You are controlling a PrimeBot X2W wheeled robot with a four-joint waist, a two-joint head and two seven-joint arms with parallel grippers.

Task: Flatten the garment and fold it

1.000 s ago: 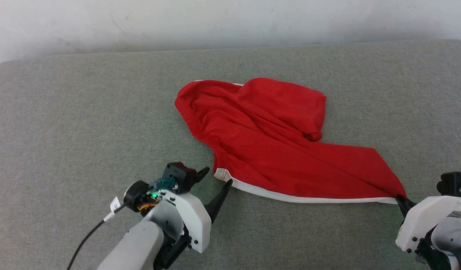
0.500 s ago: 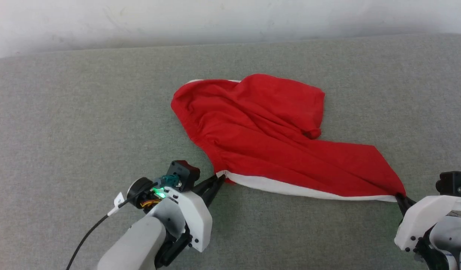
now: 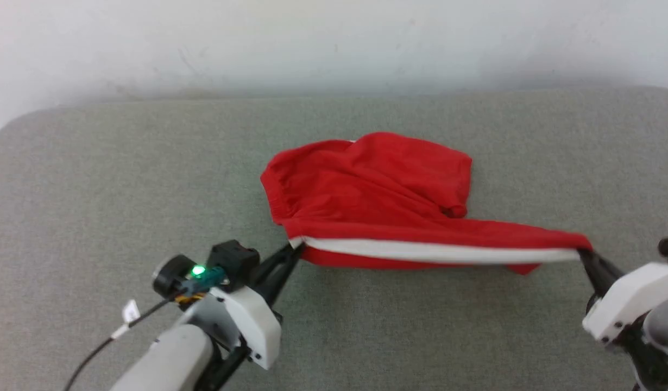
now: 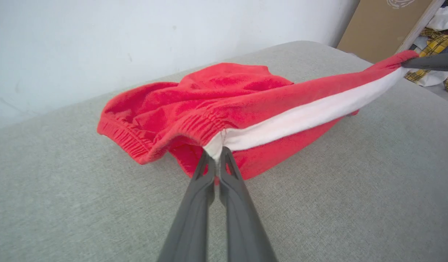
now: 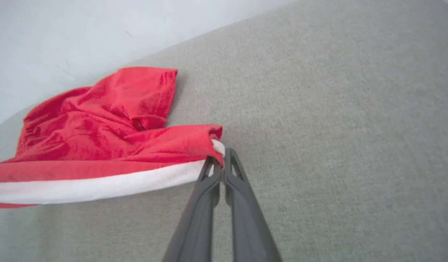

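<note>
Garment (image 3: pixel 377 184): red shorts, located between the two grippers and partly raised off the grey padded surface (image 3: pixel 122 190). Its white side stripe (image 3: pixel 437 251) is drawn taut in a straight line from the left gripper (image 3: pixel 295 248) to the right gripper (image 3: pixel 583 253). The remaining fabric lies bunched and creased on the surface beyond the stripe, on the side away from both grippers. A short red flap hangs below the stripe. The gathered waistband (image 4: pixel 125 138) runs on from the left gripper's fingertips, ahead and to their left in the left wrist view, and rests on the surface.

Left gripper: fingers closed together, pinching the stripe's end at the waistband seam.

Right gripper: fingers closed together, pinching the opposite end of the stripe at the hem corner.

Both held corners are clear of the surface.

Surroundings: a pale wall (image 3: pixel 312 43) runs along the far edge of the surface, beyond the garment. In the left wrist view, a brown board (image 4: pixel 373 25) and yellow checked cloth (image 4: pixel 433 40) lie behind the right gripper.
</note>
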